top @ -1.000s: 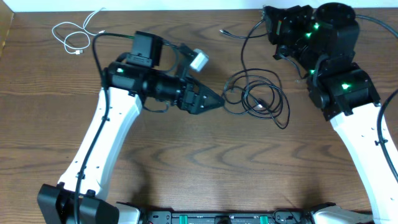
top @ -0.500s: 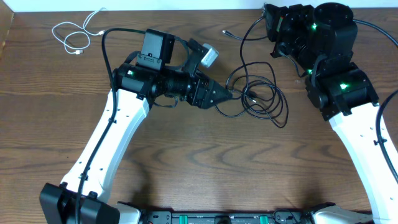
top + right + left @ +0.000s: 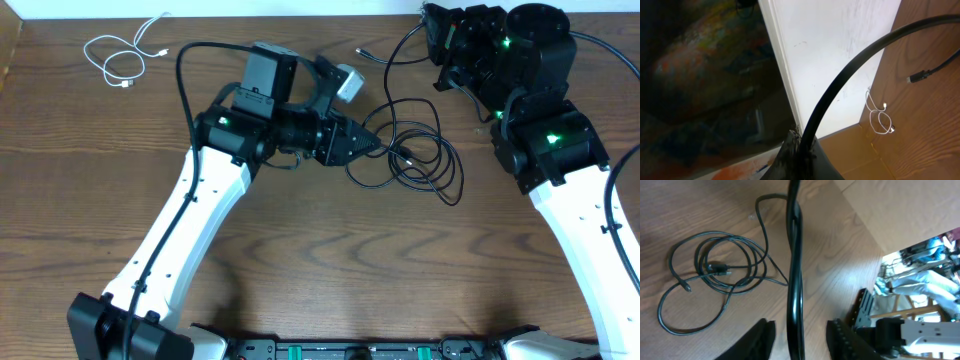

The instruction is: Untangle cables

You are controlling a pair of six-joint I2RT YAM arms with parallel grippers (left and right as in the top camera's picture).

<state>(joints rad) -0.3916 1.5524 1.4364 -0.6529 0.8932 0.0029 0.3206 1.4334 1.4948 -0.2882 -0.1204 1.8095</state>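
Note:
A loose tangle of black cables (image 3: pixel 420 160) lies right of the table's middle; the left wrist view shows its coils (image 3: pixel 715 270) flat on the wood. From there one black strand (image 3: pixel 795 255) runs up between the fingers of my left gripper (image 3: pixel 372 145) (image 3: pixel 801 323). The fingers stand apart, with a gap on each side of the strand. My right gripper (image 3: pixel 432 30) (image 3: pixel 800 152) is at the far edge, shut on a black cable (image 3: pixel 865 55) that arcs away from it. A short white cable (image 3: pixel 120 58) (image 3: pixel 880 120) lies coiled at the far left corner.
Both arm bases stand at the near edge, and the right arm's bulk (image 3: pixel 545 130) fills the right side. A black plug end (image 3: pixel 920 76) lies on the wood near the far edge. A pale wall borders the table's far side.
My left arm has swung right and farther back, up to the tangle's left edge. Its fingers have narrowed round a black strand. The right arm has not moved.

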